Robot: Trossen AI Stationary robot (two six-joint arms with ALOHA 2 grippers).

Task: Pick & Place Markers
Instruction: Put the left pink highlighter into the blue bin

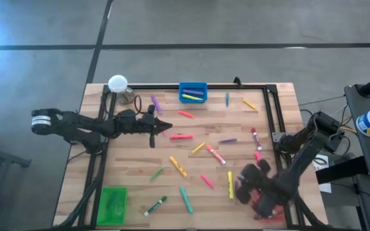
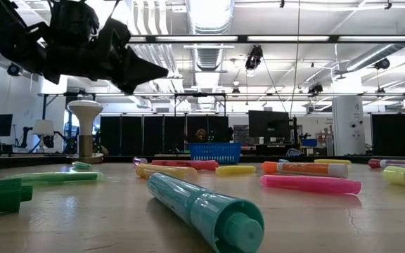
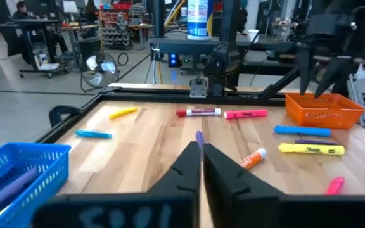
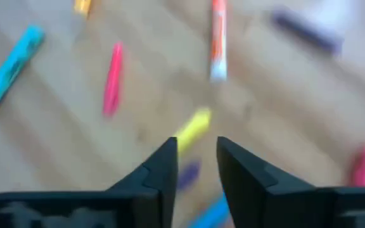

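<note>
Many markers lie flat and scattered on the wooden table (image 1: pixel 140 160): pink (image 1: pixel 180 136), yellow (image 1: pixel 178 166), green (image 1: pixel 185 199), purple (image 1: pixel 228 140) and others. My left gripper (image 1: pixel 166 127) hangs above the table's left middle, level, pointing toward the right edge, shut and empty (image 3: pixel 201 147). The purple marker (image 3: pixel 199 136) lies on the table beyond its tips. My right gripper (image 1: pixel 246 183) hovers near the front right, beside the red tray (image 1: pixel 262 208), slanting down. It is open (image 4: pixel 195 149) with nothing between its fingers, above a yellow marker (image 4: pixel 194 126).
A blue tray (image 1: pixel 193 92) at the far edge holds a yellow and a purple marker. A green tray (image 1: pixel 113 204) sits at the front left. A white round-topped stand (image 1: pixel 117 83) is at the far left corner. A black metal frame (image 1: pixel 272 115) runs along the table's edges.
</note>
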